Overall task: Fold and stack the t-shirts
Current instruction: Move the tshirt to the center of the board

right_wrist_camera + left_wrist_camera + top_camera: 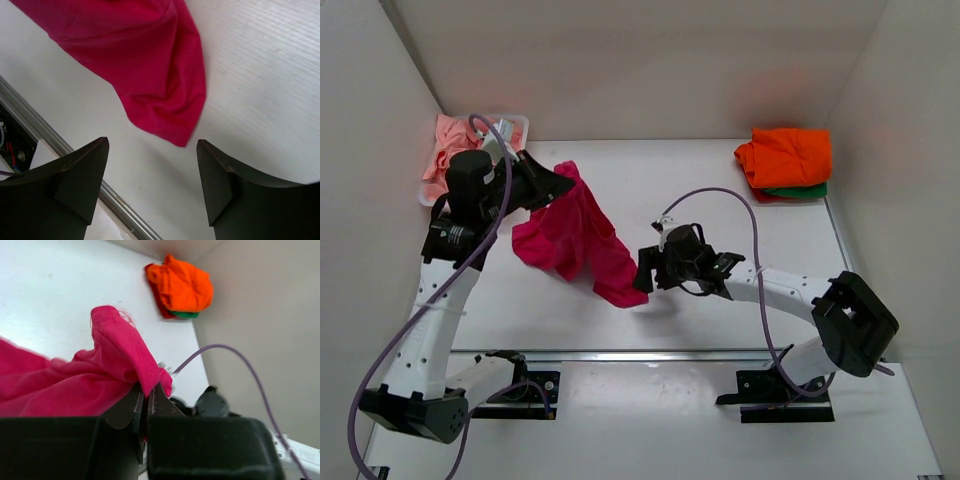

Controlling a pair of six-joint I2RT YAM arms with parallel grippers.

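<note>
The magenta t-shirt hangs from my left gripper, which is shut on its upper edge and holds it lifted; its lower end trails to the table. In the left wrist view the magenta cloth is pinched between the closed jaws of my left gripper. My right gripper is open and empty, just right of the shirt's lowest corner. In the right wrist view that corner lies ahead of the open gripper. The folded orange t-shirt lies on a green one at the back right. Salmon pink shirts fill the tub.
The white tub stands in the back left corner against the wall. The orange stack also shows in the left wrist view. A metal rail runs along the table's near edge. White walls enclose three sides.
</note>
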